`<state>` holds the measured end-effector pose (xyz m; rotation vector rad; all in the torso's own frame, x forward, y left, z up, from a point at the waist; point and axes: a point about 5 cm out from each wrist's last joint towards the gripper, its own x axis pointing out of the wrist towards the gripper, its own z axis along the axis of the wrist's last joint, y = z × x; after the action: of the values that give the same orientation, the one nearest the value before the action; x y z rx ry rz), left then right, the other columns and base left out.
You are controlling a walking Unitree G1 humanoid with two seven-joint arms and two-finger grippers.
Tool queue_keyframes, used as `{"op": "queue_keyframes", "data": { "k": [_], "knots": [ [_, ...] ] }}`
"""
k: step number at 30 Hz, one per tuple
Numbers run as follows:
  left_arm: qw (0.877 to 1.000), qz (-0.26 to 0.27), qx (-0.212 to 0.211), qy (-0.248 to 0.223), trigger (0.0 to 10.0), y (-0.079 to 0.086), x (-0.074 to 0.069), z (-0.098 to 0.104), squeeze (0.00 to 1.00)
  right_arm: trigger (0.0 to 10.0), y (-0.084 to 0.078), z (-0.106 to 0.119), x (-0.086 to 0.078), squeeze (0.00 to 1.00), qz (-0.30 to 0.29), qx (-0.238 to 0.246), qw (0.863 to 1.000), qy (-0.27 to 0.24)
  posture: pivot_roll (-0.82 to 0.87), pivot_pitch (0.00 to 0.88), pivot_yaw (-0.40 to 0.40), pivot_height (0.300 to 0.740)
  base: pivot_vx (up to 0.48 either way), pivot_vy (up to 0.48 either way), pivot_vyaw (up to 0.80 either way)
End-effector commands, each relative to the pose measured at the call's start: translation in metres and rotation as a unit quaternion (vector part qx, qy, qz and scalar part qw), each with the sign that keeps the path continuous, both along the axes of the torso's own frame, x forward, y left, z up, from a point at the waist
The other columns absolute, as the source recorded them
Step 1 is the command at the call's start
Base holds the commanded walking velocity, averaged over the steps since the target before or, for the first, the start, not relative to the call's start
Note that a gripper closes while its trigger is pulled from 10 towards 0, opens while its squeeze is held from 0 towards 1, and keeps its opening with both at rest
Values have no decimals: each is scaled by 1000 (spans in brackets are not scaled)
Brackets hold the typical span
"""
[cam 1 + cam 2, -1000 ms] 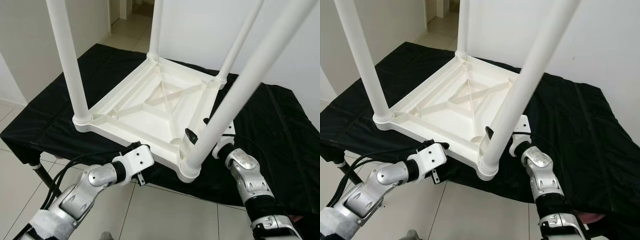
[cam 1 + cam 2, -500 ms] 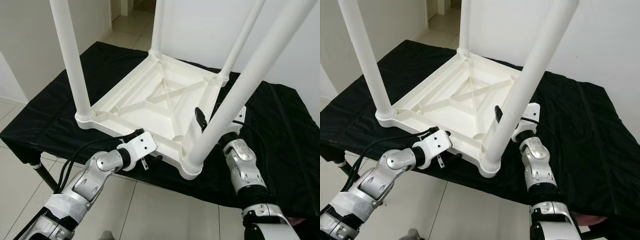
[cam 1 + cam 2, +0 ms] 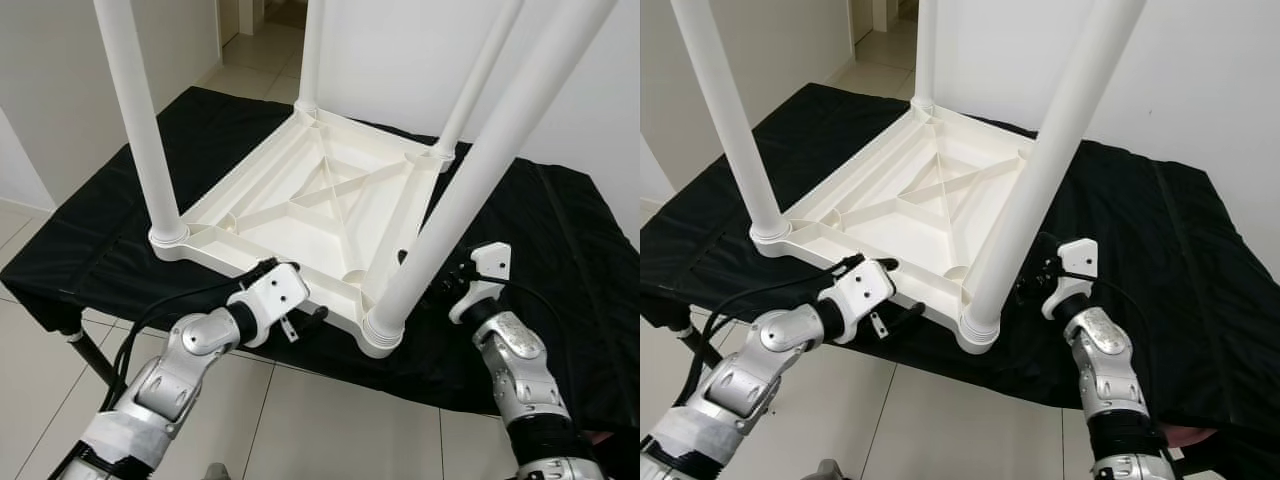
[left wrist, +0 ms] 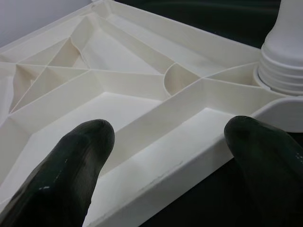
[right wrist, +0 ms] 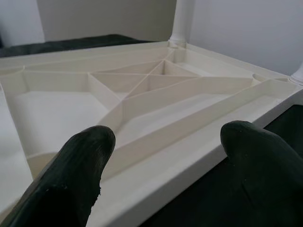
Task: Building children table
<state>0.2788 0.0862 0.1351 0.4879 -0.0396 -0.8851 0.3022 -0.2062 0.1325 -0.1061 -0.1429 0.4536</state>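
— Where's the table (image 3: 300,215)?

— Upside down on the black cloth (image 3: 560,250), its four legs (image 3: 140,130) up, near corner close to the edge.

— Heavy?

— Looks like hollow plastic: light, stiff, smooth. I'd guess the legs make it tippy, so the ribbed rim is the place to hold.

— And the grippers?

— The left gripper (image 4: 165,165) is spread wide astride the near rim, holding nothing. The right gripper (image 5: 161,163) is equally wide at the right-hand rim, also empty.
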Motion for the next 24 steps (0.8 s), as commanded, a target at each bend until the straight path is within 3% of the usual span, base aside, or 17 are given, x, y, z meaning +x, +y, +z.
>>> {"op": "queue_keyframes", "data": {
  "k": [1, 2, 3, 13, 15, 18, 21, 24],
  "knots": [
    [998, 54, -4, -27, 10000, 5, 7, 1, 0, 10000, -15, 2, -1, 0, -7, -16, 1000, 8, -12, 0, -51, 740, 0, 0, 0],
    [998, 54, -4, -27, 10000, 5, 7, 1, 0, 10000, -15, 2, -1, 0, -7, -16, 1000, 8, -12, 0, -51, 740, 0, 0, 0],
    [998, 51, -1, -26, 10000, 5, 7, 2, 0, 10000, -23, 2, -11, 0, 24, -49, 998, 27, -19, 0, -46, 740, 0, 0, 0],
    [999, 39, -2, -25, 10000, 5, 6, 2, 0, 10000, -38, 6, -31, 0, 95, -87, 989, 70, -29, 0, -34, 740, 0, 0, 0],
    [999, 37, -2, -24, 10000, 5, 6, 2, 0, 10000, -38, 4, -35, 0, 118, -105, 984, 86, -31, 0, -33, 740, 0, 0, 0],
    [999, 36, 1, -26, 10000, 5, 8, 1, 0, 10000, -27, 3, -47, 0, 207, -136, 961, 121, -29, 0, -31, 740, 0, 0, 0],
    [999, 36, 3, -27, 10000, 5, 8, 1, 0, 10000, -24, 4, -49, 0, 224, -138, 957, 125, -29, 0, -32, 740, 0, 0, 0],
    [999, 37, 6, -29, 10000, 6, 10, 1, 0, 10000, -15, 6, -53, 0, 274, -144, 942, 130, -24, 0, -33, 740, 0, 0, 0]
  ]
}}
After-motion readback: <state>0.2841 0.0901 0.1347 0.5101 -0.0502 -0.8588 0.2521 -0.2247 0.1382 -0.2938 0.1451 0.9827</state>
